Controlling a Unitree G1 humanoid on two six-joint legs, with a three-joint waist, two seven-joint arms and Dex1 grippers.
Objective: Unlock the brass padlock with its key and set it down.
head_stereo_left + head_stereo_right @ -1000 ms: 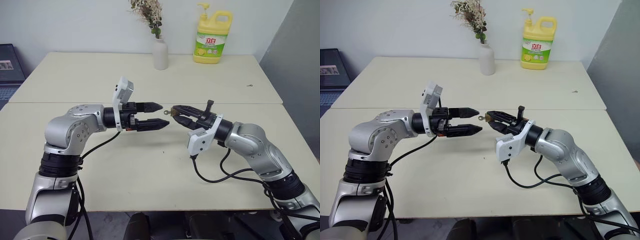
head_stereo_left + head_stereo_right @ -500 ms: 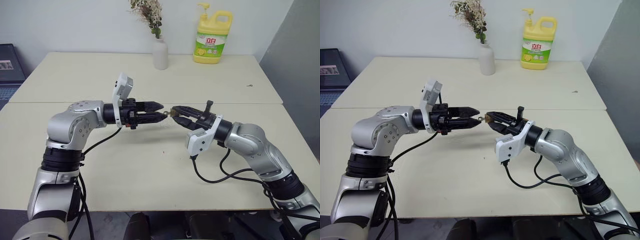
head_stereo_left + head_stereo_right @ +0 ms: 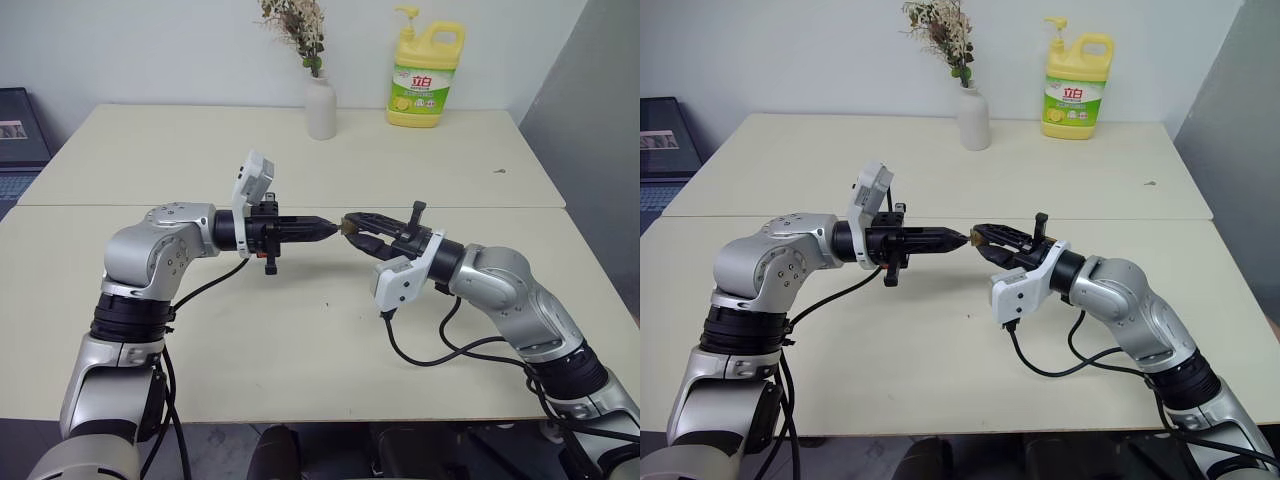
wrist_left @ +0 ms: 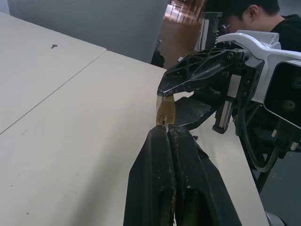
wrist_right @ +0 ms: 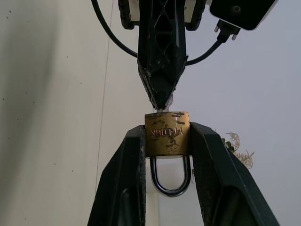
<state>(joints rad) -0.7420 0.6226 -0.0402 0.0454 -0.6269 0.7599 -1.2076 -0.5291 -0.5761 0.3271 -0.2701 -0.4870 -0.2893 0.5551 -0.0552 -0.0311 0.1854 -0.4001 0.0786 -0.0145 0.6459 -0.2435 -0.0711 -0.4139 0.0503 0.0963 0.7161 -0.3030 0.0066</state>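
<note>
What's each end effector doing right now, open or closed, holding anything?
Left end effector: closed on the key sticking out of the brass padlock.
Right end effector: closed on the brass padlock's body.

A lab-like room; pale tables (image 3: 300, 340), grey wall, a seated person (image 4: 254, 19) watching.

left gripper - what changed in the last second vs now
The left gripper closed: its two fingers, spread wide a second ago, are now pressed together on the key sticking out of the brass padlock. The arm itself barely shifted. The right gripper kept the padlock clamped between its fingers in the same spot above the table; the shackle looks shut.
</note>
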